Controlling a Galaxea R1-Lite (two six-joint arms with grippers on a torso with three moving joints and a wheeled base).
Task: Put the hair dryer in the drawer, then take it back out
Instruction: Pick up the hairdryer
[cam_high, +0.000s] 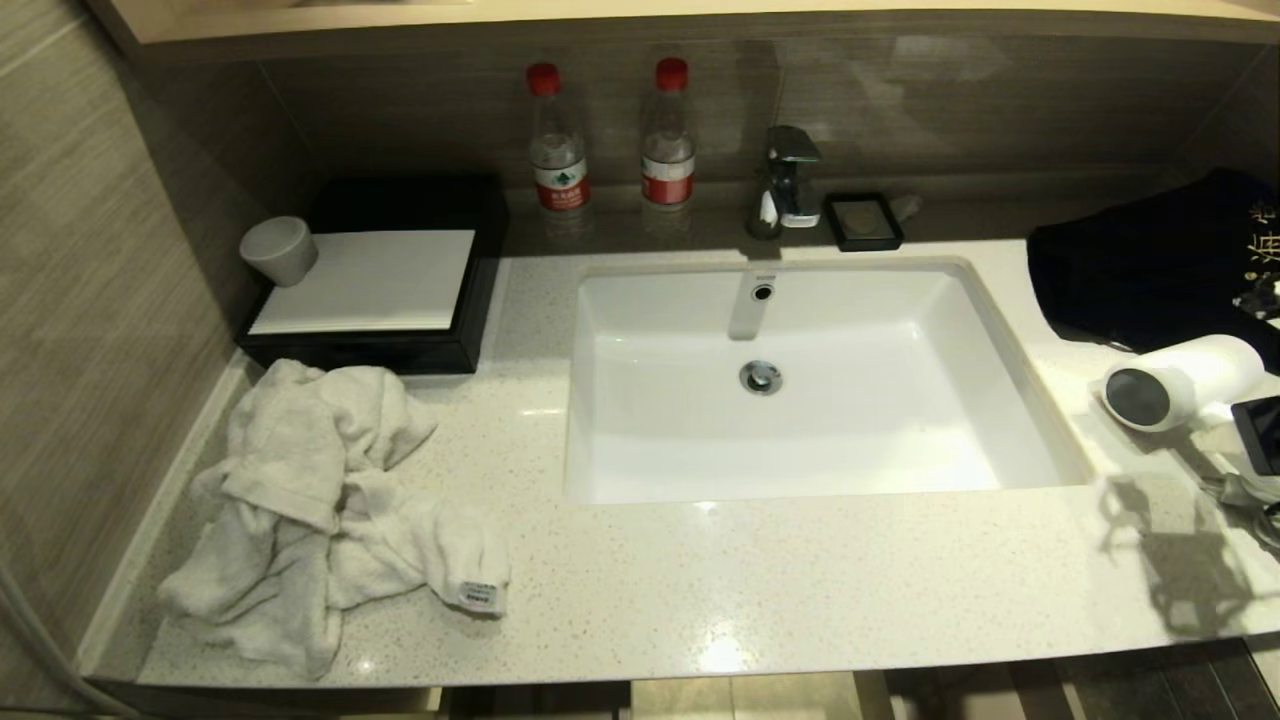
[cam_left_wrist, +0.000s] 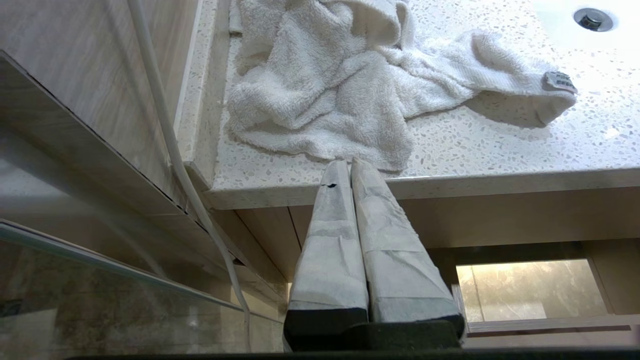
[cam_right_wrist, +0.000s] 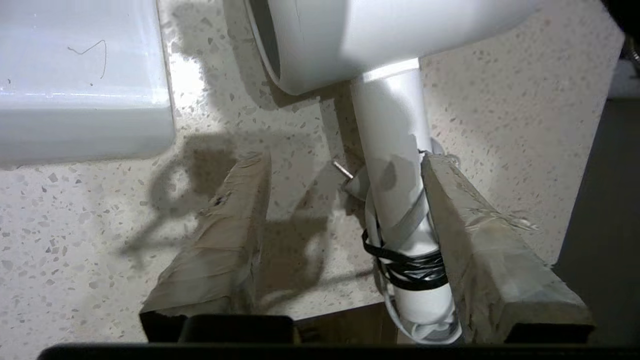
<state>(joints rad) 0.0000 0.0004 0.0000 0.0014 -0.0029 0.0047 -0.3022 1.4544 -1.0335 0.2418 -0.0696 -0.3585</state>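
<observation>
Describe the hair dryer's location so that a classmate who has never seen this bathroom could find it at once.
Start at the white sink in the speckled countertop. Go right past its rim to the counter's far right end, before a black cloth. The hair dryer lies there: the only white barrel with a grey round end.

2 bottles (cam_high: 558, 140), 1 hair dryer (cam_high: 1180, 380), 1 towel (cam_high: 320, 500)

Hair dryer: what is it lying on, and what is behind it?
The hair dryer lies on the speckled countertop, right of the sink. A dark cloth lies behind it. Whatever the dark cloth covers cannot be seen.
</observation>
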